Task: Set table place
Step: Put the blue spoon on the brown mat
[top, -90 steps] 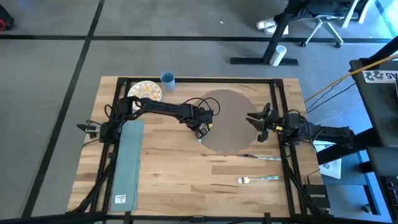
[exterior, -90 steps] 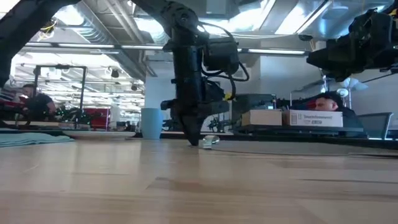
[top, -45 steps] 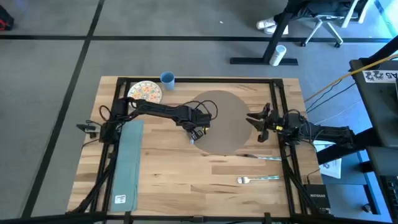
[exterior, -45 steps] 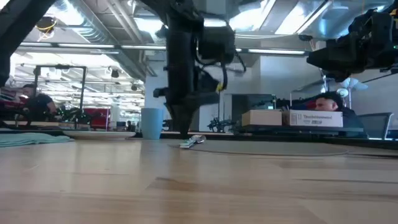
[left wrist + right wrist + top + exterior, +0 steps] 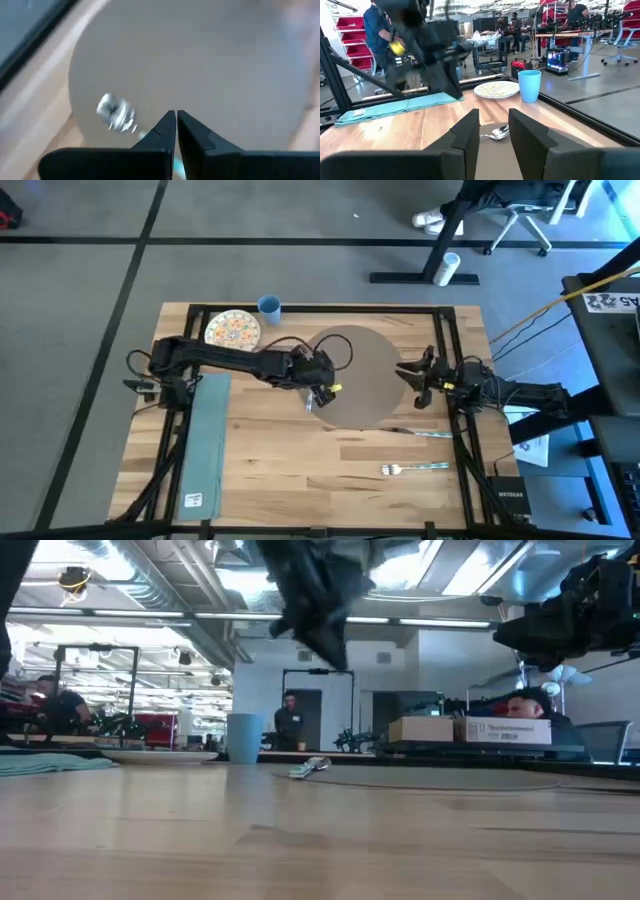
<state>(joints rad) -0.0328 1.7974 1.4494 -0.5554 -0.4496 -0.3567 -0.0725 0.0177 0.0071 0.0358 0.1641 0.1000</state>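
The round grey-brown placemat point(image 5: 360, 370) lies flat on the wooden table point(image 5: 280, 470), right of centre. A small metal spoon point(image 5: 310, 768) lies at the placemat's near-left rim point(image 5: 117, 114). My left gripper point(image 5: 320, 387) hangs above the spoon, raised off the table point(image 5: 322, 635). Its fingers are shut with nothing between them point(image 5: 176, 131). My right gripper point(image 5: 408, 375) waits at the placemat's right rim, open and holding nothing point(image 5: 494, 125).
A patterned plate point(image 5: 233, 330) and a blue cup point(image 5: 269, 306) stand at the far left. A long teal napkin point(image 5: 205, 440) lies along the left side. A knife point(image 5: 420, 432) and a fork point(image 5: 415, 468) lie near right. People stand beyond the table.
My left gripper, its tips down at the table by the spoon, first went a little toward the table's left edge, and the spoon slid the same way. The gripper has then risen well clear of the table, leaving the spoon lying there.
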